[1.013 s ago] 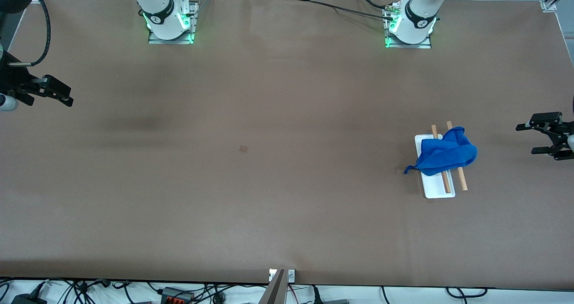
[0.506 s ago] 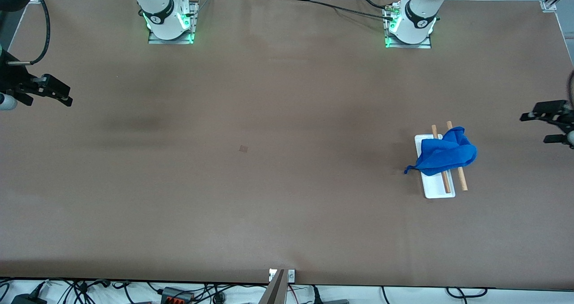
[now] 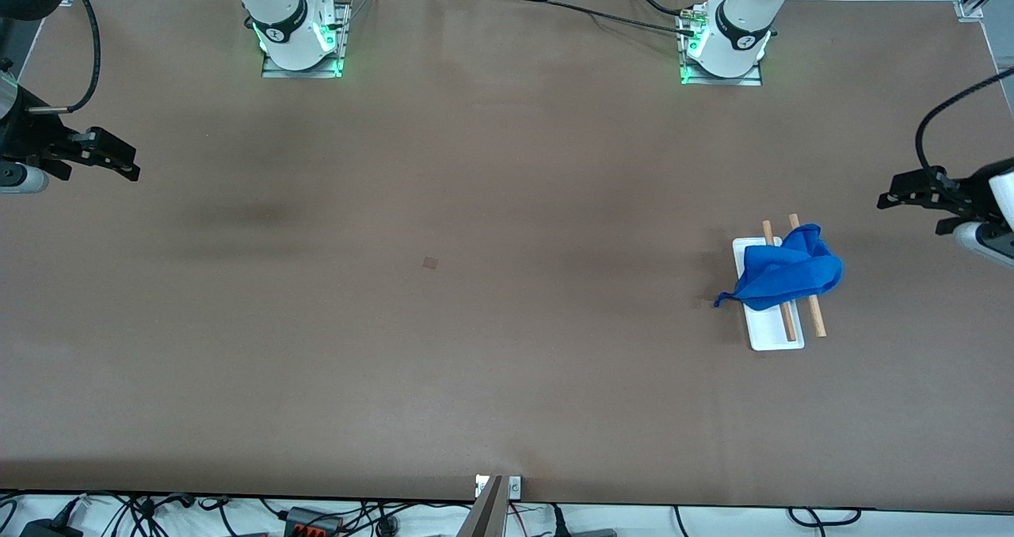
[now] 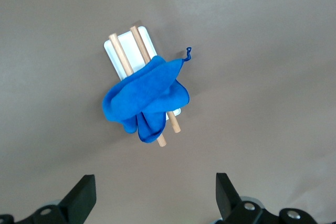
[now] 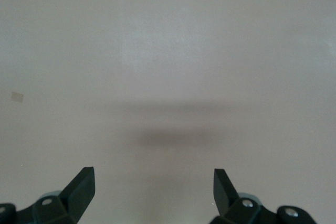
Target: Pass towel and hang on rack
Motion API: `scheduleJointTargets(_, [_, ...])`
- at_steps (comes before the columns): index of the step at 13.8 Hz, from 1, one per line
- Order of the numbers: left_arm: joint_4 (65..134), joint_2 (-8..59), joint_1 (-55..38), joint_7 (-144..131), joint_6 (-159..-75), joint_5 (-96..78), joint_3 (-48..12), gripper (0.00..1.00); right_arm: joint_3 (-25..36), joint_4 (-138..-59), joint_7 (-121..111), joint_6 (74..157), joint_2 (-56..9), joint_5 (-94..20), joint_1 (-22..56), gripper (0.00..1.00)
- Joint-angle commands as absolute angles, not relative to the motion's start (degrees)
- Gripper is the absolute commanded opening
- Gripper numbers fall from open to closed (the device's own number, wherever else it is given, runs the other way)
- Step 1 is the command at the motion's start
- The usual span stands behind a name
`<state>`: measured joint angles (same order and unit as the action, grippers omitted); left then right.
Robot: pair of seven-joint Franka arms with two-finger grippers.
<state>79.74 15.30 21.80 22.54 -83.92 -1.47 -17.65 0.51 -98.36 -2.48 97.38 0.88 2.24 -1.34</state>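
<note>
The bright blue towel (image 3: 788, 277) lies bunched over the two wooden rods (image 3: 815, 319) of the rack (image 3: 772, 337), toward the left arm's end of the table. One corner of it trails off onto the table. The left wrist view shows the towel (image 4: 144, 95) draped across the rack (image 4: 119, 44). My left gripper (image 3: 909, 215) hovers open and empty over bare table beside the rack, apart from the towel; its jaws (image 4: 155, 182) stand wide. My right gripper (image 3: 127, 169) waits open and empty over the right arm's end of the table, its jaws (image 5: 153, 174) wide over bare surface.
A small brown square mark (image 3: 429, 263) sits mid-table and shows in the right wrist view as the same mark (image 5: 17, 96). The arm bases (image 3: 301, 42) stand along the table's edge farthest from the front camera. The table edge runs close by each gripper.
My left gripper has risen and shifted slightly toward the arm bases. The right gripper shifted only slightly. The towel has not moved.
</note>
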Motion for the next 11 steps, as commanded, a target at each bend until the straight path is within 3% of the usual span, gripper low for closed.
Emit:
scheduleJointTargets(1, [89.35,8.28,12.68,16.74,-88.93,-3.60,-6.61,1.00,0.35,-98.17,-1.50,96.42,1.32,2.55,-1.58,1.00])
scheduleJointTargets(3, [94.29,3.97,11.34,9.51,-92.02,-2.99,-6.42,1.00,0.44,-98.26,-1.49,96.42,1.32,2.55,-1.67,1.00])
scheduleJointTargets(7, [95.01,3.52,5.37,6.77,-92.55,-2.38,-1.59,1.00,0.44,-98.17,-1.49,96.68,1.23,0.88,-1.67,1.00])
scheduleJointTargets(11, [96.06,3.25,5.10,6.94,-93.16,1.23,-1.50,1.00,0.35,-98.35,-1.67,97.29,1.32,1.67,-1.58,1.00])
